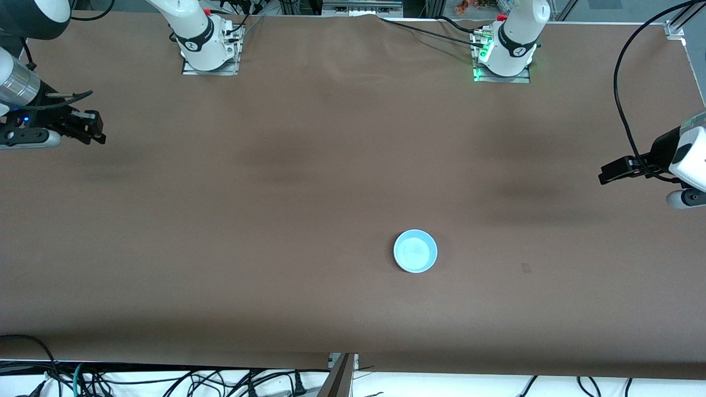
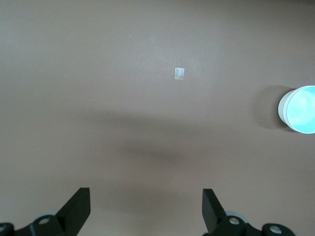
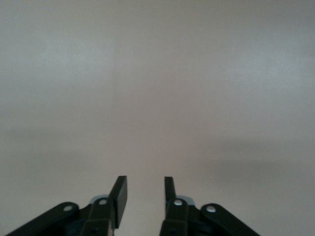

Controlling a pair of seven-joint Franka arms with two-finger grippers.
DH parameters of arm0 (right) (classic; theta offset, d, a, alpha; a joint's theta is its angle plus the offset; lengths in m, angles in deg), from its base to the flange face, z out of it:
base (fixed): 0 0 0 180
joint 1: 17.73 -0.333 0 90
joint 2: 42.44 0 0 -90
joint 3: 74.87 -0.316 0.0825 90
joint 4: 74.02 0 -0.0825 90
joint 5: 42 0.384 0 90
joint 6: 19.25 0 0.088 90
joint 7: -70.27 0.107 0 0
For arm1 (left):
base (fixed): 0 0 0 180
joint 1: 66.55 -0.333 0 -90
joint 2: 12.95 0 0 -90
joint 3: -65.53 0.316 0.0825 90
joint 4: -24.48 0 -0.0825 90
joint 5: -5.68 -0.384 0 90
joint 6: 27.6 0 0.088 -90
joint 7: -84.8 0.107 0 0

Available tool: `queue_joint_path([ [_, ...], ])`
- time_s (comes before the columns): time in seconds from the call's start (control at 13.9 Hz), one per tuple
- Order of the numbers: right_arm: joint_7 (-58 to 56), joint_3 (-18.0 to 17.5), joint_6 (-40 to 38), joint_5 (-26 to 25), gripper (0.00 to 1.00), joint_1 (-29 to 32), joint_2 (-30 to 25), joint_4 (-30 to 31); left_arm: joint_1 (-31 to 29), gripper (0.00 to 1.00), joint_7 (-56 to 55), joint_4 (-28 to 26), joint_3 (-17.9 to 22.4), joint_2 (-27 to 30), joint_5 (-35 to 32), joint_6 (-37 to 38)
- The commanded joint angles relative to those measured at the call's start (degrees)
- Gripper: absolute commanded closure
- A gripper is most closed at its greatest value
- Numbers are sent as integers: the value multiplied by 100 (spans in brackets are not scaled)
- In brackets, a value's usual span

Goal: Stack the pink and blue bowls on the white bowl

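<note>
The light blue bowl (image 1: 415,251) sits in the middle of the table, nearer the front camera than both arm bases. Its blue inside faces up, and it also shows in the left wrist view (image 2: 302,108). Round it runs a white wall, the white bowl (image 2: 282,111), in which it is nested. The pink bowl is hidden. My right gripper (image 1: 99,131) hangs over the right arm's end of the table, open, with nothing between its fingers (image 3: 145,183). My left gripper (image 1: 604,177) hovers over the left arm's end, wide open and empty (image 2: 146,194).
A small patch of clear tape (image 1: 525,268) lies on the brown table cover, toward the left arm's end from the bowls, and shows in the left wrist view (image 2: 179,73). Cables run along the table's front edge (image 1: 165,380).
</note>
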Motion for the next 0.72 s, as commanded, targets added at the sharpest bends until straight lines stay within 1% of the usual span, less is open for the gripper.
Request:
queue_joint_path([
  [0.0, 58, 89, 96, -33, 6, 2, 455, -481, -54, 0, 83, 75, -10, -25, 125, 71],
  [0.07, 49, 98, 96, -24, 0, 2, 684, -778, -36, 0, 74, 84, -19, -25, 116, 80],
  [0.14, -12, 98, -17, 2, 0, 2, 947, -1164, -45, 0, 83, 67, -19, -25, 116, 80],
  [0.29, 4, 80, -334, -24, 0, -50, 1326, -1728, -89, 0, 83, 75, -19, -25, 125, 71],
  [0.43, -4, 80, -379, 20, 0, -50, 1494, -1932, -98, 0, 83, 75, -19, -25, 125, 80],
  [0.65, 13, 72, -379, 38, 0, -50, 1530, -1942, -28, 0, 74, 84, -27, -25, 159, 71],
])
